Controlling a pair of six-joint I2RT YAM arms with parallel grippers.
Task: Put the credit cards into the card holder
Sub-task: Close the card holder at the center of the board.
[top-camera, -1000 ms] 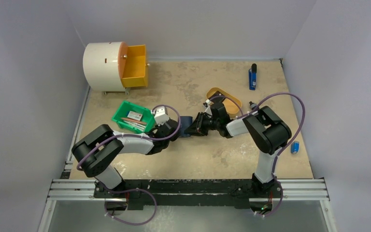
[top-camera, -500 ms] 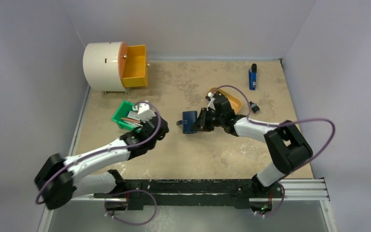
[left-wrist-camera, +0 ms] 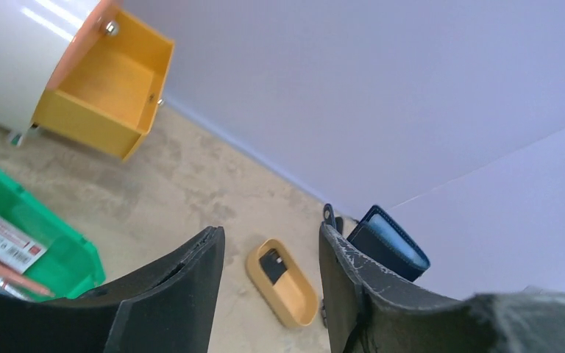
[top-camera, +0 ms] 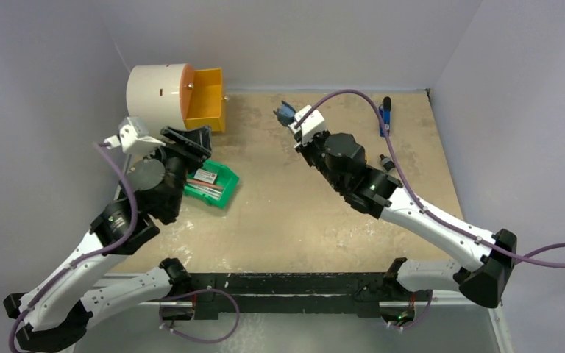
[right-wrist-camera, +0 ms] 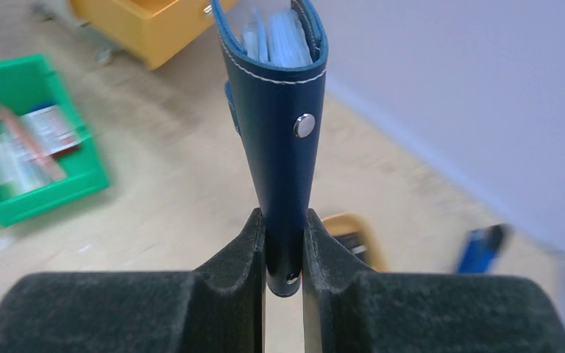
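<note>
My right gripper (right-wrist-camera: 285, 220) is shut on the lower end of the navy card holder (right-wrist-camera: 279, 147), which stands upright with its light stud (right-wrist-camera: 304, 125) facing the camera. Pale sleeves or cards (right-wrist-camera: 276, 37) show in its open top. In the top view the holder (top-camera: 287, 114) hangs in the air near the back wall, at the tip of the right gripper (top-camera: 296, 123). My left gripper (left-wrist-camera: 271, 232) is open and empty, raised over the green bin (top-camera: 210, 184). Between its fingers I see a dark card (left-wrist-camera: 272, 265) lying in the mustard tray (left-wrist-camera: 294, 298).
A white drum with an open yellow drawer (top-camera: 206, 99) stands at the back left. The green bin (left-wrist-camera: 29, 246) holds a labelled packet and pencil-like sticks. A blue object (top-camera: 385, 118) lies at the back right. In the top view the right arm covers the mustard tray.
The right arm lifted the card holder off the table and carried it up towards the back. The left arm pulled away to the left, rose, and its jaws opened.
</note>
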